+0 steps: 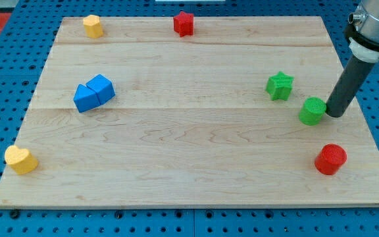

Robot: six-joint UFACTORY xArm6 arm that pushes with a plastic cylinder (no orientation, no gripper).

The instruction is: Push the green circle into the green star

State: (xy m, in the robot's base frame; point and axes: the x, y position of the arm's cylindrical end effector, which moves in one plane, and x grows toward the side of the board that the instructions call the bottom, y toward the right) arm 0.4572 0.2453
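Camera view, the only one supplied: the arm carries no pincer, so no state of being apart, together or clamped can be reported; it ends in a dark rod whose tip (333, 114) rests on the desk (189, 164) at the right edge of the green circle (313, 111), touching it or very nearly so. The green circle sits toward the right side of the desk, and the green star (279, 85) lies just beside it, to its left and a little farther away, with a narrow strip of bare wood between them. The judged line of travel is therefore leftward and slightly toward the far edge. Risks noted: the tip appears to bear on the circle's right flank rather than on its near-right side, so a straight leftward push may carry the circle past the near side of the star and miss it. A round block is also likely to roll off a thin rod if contact is off-centre, slipping sideways out of the path. A hard push may knock the star onward instead of closing the two together. The red cylinder (330, 159) stands nearer the viewer on the right, apart from the path, and is a hazard only if the rod swings nearward. The blue blocks (93, 93), the two yellow blocks (93, 26) (20, 159) and the red star (183, 23) lie well clear.
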